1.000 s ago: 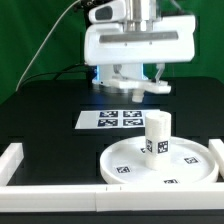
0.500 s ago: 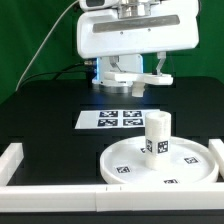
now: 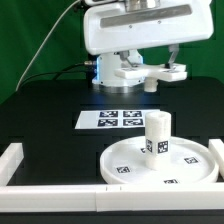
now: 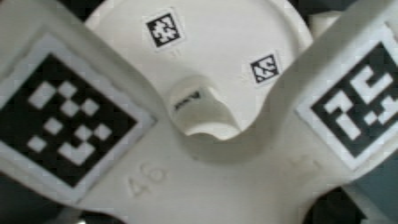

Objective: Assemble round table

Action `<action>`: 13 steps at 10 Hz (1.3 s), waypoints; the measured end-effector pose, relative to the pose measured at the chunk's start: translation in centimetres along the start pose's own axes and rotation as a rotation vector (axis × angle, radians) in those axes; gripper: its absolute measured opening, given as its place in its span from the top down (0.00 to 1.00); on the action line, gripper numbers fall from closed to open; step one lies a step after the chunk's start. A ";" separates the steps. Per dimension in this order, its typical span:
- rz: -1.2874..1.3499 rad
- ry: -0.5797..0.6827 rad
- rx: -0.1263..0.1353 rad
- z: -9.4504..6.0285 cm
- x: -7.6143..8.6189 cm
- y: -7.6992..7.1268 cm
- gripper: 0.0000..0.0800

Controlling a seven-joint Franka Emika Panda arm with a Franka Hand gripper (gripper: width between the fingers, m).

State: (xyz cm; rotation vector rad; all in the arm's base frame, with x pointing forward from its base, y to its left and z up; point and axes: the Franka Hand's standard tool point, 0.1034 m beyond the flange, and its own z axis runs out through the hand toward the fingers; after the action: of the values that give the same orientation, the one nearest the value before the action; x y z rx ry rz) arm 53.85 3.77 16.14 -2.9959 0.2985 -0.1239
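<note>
The wide rimmed round disc [image 3: 135, 160] lies at the front of the exterior view's right, with the short thick cylinder [image 3: 157, 135] standing upright on its middle. My gripper [image 3: 141, 66] hangs high over the back of the table, shut on the smaller flat-armed piece [image 3: 160, 73], which it holds level in the air. In the wrist view this piece [image 4: 196, 160] fills the picture, with large tags on two arms. The disc [image 4: 214, 45] shows beyond it. My fingers are hidden there.
The marker board [image 3: 118, 119] lies flat in the middle of the black table. White border rails run along the left [image 3: 10, 162], the front [image 3: 55, 195] and the right [image 3: 216, 152]. A green backdrop stands behind.
My gripper has risen and shifted toward the exterior view's right, carrying the flat-armed piece with it. The disc and cylinder have not moved.
</note>
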 end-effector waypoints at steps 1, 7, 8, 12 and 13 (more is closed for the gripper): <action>0.057 -0.043 0.010 -0.8 0.6 -1.1 0.44; 0.057 -0.067 -0.003 0.1 1.8 -1.0 0.44; 0.055 -0.061 -0.011 0.5 2.0 -1.0 0.44; 0.056 -0.027 -0.034 2.4 2.6 -0.3 0.44; 0.053 -0.022 -0.039 3.0 2.5 -0.6 0.44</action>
State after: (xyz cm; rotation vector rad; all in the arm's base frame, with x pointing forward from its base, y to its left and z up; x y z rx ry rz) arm 56.72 4.17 13.47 -3.0223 0.3823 -0.0811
